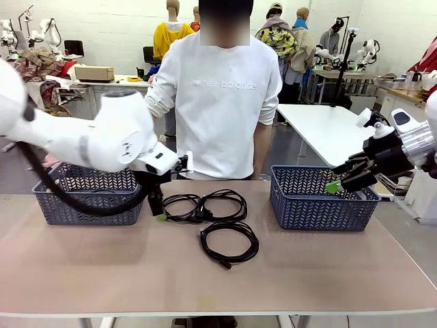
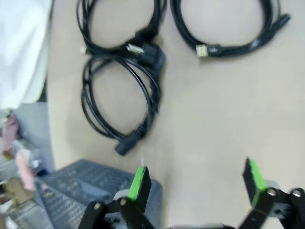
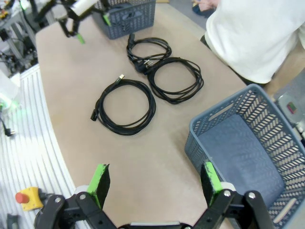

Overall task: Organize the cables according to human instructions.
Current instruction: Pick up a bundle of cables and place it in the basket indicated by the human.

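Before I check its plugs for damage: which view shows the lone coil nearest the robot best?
The right wrist view: the lone coil lies whole and sharp from above, both ends visible. The front view shows it at a low angle, flattened. The left wrist view blurs it and cuts it off at the top edge.

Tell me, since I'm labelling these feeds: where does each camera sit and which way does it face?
Front: fixed at the robot's side, facing across the table at the person; left arm and right arm show.
Left wrist: above the table, looking down at the cables; open left gripper below.
Right wrist: high, facing the table and right basket; open right gripper below.
Shared: all show three coiled cables.
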Motion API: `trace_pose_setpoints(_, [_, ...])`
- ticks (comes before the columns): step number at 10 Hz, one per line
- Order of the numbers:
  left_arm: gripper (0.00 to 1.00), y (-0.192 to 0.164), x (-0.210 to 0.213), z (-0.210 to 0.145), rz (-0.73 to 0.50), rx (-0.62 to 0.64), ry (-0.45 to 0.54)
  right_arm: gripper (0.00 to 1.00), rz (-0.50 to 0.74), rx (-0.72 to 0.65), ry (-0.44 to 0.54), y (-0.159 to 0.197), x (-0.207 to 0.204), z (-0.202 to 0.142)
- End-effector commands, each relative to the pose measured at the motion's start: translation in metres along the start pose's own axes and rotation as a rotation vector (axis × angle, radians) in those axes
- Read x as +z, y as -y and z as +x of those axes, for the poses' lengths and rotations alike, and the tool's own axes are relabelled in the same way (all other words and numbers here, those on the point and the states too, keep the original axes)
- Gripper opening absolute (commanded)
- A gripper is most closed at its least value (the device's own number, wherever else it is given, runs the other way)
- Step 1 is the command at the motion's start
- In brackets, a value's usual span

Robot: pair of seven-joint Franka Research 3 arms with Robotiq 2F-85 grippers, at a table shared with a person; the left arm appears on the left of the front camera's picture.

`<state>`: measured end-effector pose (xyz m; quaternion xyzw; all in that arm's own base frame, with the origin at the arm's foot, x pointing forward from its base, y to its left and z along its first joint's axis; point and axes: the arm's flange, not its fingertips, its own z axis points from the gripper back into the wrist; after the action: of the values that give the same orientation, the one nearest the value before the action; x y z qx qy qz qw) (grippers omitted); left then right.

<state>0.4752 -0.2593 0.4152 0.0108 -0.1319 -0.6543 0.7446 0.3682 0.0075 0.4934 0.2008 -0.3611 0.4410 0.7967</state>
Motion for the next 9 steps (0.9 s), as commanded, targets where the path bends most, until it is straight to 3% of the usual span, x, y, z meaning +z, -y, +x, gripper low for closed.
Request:
trace_pose_setpoints(1, [1.0, -0.035, -0.015, 0.019, -0.026, -0.029, -0.039, 1.0, 0.009, 0.018, 0.029, 0.003, -0.001, 0.0])
trace_pose_setpoints(5, [1.0, -0.069, -0.048, 0.031, -0.047, -0.047, -0.071, 1.0, 0.009, 0.018, 0.029, 0.003, -0.001, 0.0])
trace_pose_setpoints(9, [1.0, -0.069, -0.054, 0.029, -0.06, -0.045, -0.055, 1.0, 0.009, 0.018, 0.029, 0.003, -0.001, 0.0])
